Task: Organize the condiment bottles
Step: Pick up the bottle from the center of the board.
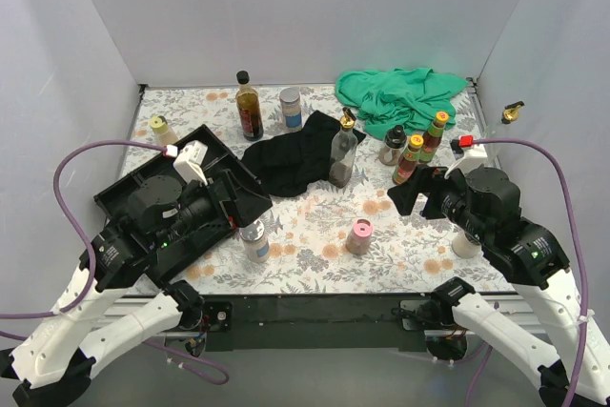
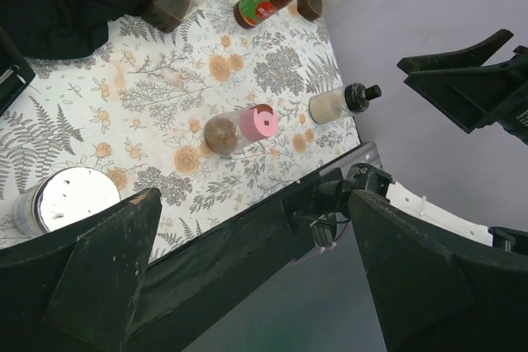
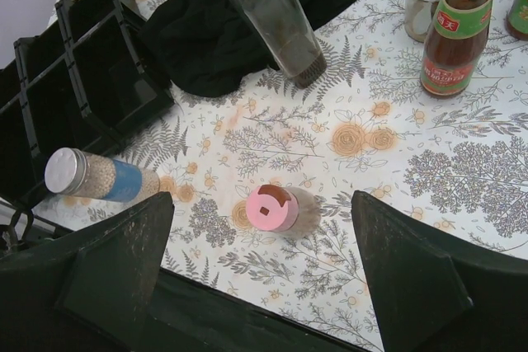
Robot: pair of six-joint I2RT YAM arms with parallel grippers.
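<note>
— When you look down from the top, where are the condiment bottles (image 1: 343, 154)?
— Spread over the flowery bench (image 1: 315, 226). A dark sauce bottle (image 1: 250, 107) stands at the upper middle, red sauces (image 1: 408, 164) at the right, a pink-lidded shaker (image 1: 359, 235) low in the middle. The black tray (image 1: 122, 195) is at the left.
— What about the left wrist view?
— The left tool (image 2: 252, 199) is spread wide and holds nothing. A grey-lidded jar (image 2: 70, 199) shows at the lower left.
— And the right wrist view?
— The right tool (image 3: 262, 199) gapes wide too, with nothing in it. The pink-lidded shaker stands low in the middle, on the bench.
</note>
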